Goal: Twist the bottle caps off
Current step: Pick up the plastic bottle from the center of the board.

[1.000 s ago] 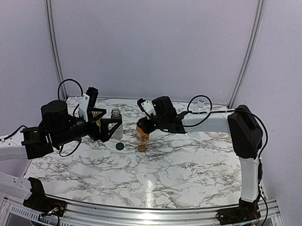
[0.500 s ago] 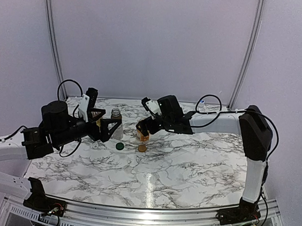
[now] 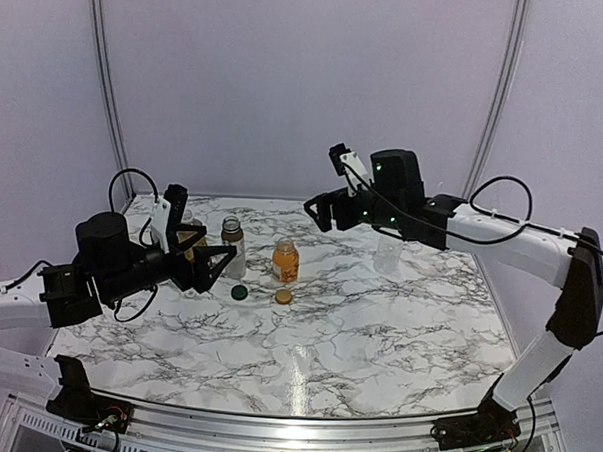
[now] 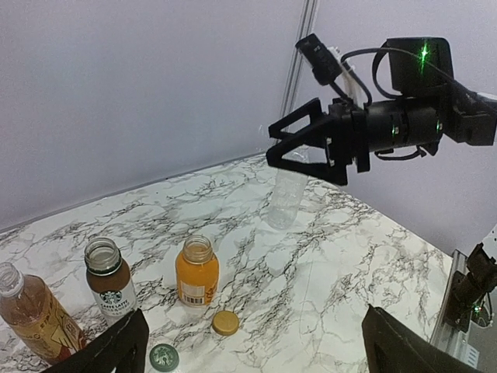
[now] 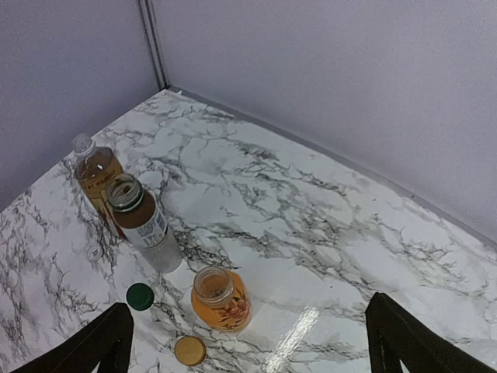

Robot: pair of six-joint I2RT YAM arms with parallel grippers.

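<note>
Three open bottles stand in a row: amber tea (image 5: 97, 175), one with a white label (image 5: 140, 217) and orange juice (image 5: 221, 299). On the marble lie a green cap (image 5: 140, 296), an orange cap (image 5: 190, 350) and a small white cap (image 5: 94, 252). A tall clear bottle (image 4: 289, 198) stands far right, its top hidden behind my right arm. My right gripper (image 3: 320, 209) hangs open and empty, high above the table between the juice bottle (image 3: 285, 262) and the clear one (image 3: 387, 252). My left gripper (image 3: 215, 247) is open and empty beside the bottle with the white label.
Grey walls with metal corner posts (image 3: 105, 87) close the back and sides. The table's far edge (image 3: 283, 199) runs just behind the bottles. The aluminium rail (image 3: 293, 426) lies along the near edge.
My right gripper opened, left the juice bottle and rose up and to the right. The left arm drew back slightly toward its base.
</note>
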